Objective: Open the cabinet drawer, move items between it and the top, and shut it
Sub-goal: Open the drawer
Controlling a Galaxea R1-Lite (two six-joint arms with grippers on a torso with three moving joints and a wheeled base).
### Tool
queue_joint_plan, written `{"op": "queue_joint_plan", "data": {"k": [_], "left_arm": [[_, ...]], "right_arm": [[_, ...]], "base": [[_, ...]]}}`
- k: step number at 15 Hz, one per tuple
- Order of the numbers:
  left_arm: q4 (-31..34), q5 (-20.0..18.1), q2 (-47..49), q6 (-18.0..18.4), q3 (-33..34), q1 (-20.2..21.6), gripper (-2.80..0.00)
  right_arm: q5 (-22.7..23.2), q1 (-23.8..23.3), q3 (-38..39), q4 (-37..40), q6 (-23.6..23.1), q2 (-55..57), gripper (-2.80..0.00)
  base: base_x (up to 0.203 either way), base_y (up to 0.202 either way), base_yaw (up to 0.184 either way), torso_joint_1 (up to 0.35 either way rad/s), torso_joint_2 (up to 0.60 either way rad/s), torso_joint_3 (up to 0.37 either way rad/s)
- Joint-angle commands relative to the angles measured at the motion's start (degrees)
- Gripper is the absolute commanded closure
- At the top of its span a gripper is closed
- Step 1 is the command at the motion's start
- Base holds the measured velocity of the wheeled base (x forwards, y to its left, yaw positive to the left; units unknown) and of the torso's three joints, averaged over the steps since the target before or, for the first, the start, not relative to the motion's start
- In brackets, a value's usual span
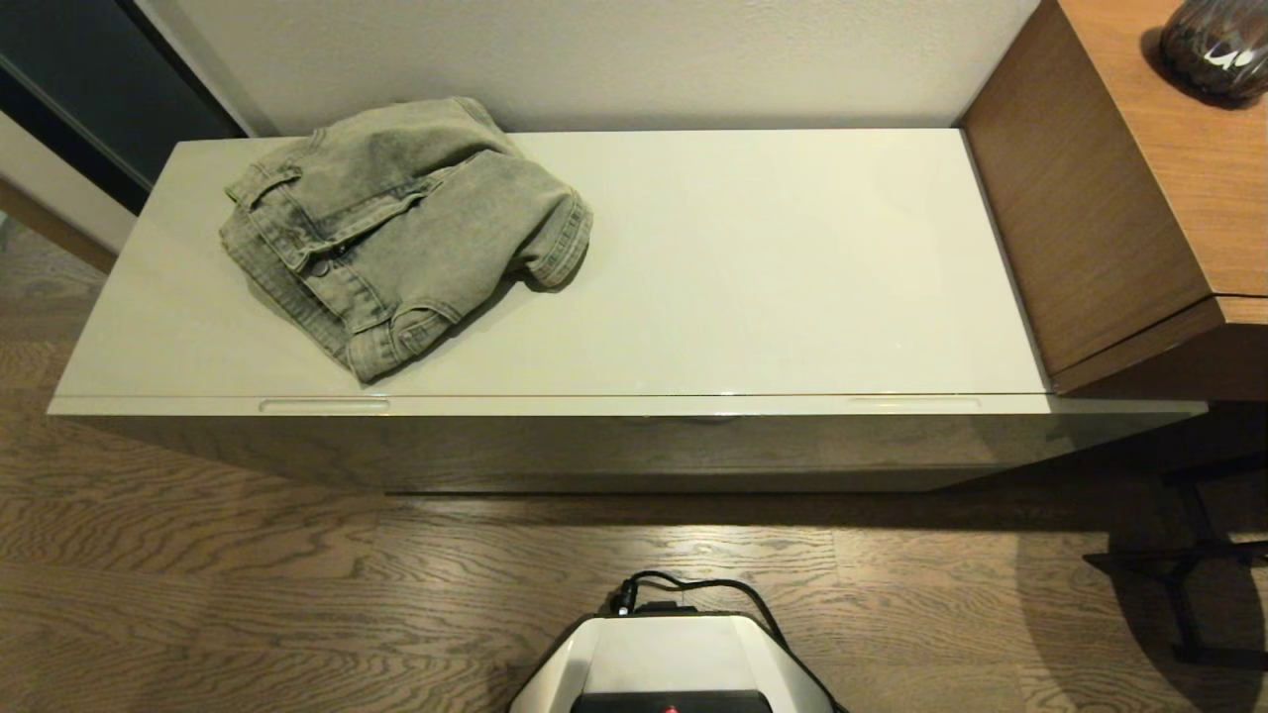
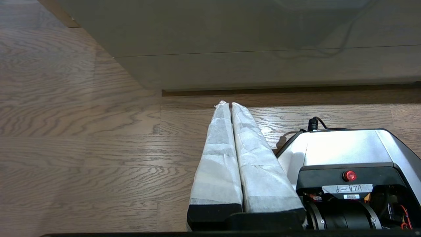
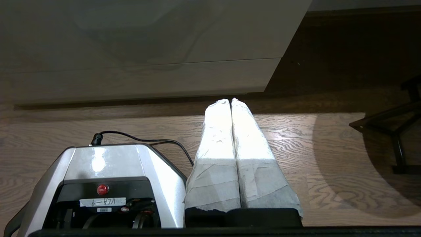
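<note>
A folded grey-green denim garment lies on the left part of the cabinet's glossy cream top. The long drawer below is pushed in, its two handle recesses along the front edge. The white cloth is out of view. Neither arm shows in the head view. My left gripper hangs low over the floor before the drawer front, shut with nothing between its white-wrapped fingers. My right gripper hangs likewise near the cabinet's right end, shut and empty.
A taller brown wood-grain unit abuts the cabinet on the right, with a dark vase on it. A black metal stand is on the floor at right. My base and its black cable stand in front of the cabinet on the wood floor.
</note>
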Motion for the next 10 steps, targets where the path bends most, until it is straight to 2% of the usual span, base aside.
{"op": "queue_joint_plan", "data": {"k": [1,10], "left_arm": [[-0.07,-0.08,0.09,0.00,0.00,0.02,0.00],[0.02,-0.08,0.09,0.00,0.00,0.02,0.00]], "right_arm": [[0.01,0.00,0.09,0.00,0.00,-0.03,0.00],[0.01,0.00,0.09,0.00,0.00,-0.03,0.00]], "base": [[0.000,0.000,0.000,0.000,0.00,0.000],[0.000,0.000,0.000,0.000,0.00,0.000]]}}
